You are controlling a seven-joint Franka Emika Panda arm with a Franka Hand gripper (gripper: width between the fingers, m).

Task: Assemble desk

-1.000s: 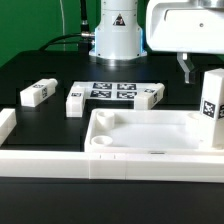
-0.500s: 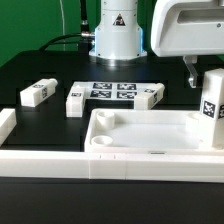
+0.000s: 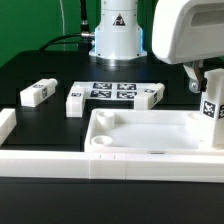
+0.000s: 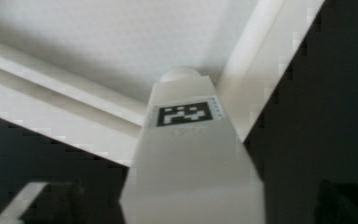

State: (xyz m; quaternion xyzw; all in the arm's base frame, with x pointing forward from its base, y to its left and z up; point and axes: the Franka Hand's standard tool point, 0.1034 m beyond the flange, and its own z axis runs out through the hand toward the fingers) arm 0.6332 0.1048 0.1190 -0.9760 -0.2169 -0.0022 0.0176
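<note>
Desk top [image 3: 150, 160]: white tray, raised rim, round corner sockets, front of table. Square white leg [image 3: 212, 104] upright at its end on the exterior view's right, black-and-white tag on face; base hidden. Gripper [image 3: 207, 82] straddling leg's upper end, fingers [image 4: 28, 203] spread, dark gaps either side, nothing clamped. Another tagged leg [image 3: 37, 93] lying flat, well apart.

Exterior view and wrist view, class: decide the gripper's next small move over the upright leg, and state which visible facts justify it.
Probably close the fingers on the leg. The gripper hangs open around the upper end of that upright leg at the exterior view's right end of the desk top; the wrist view shows the leg centred between the fingers, ungripped.
</note>
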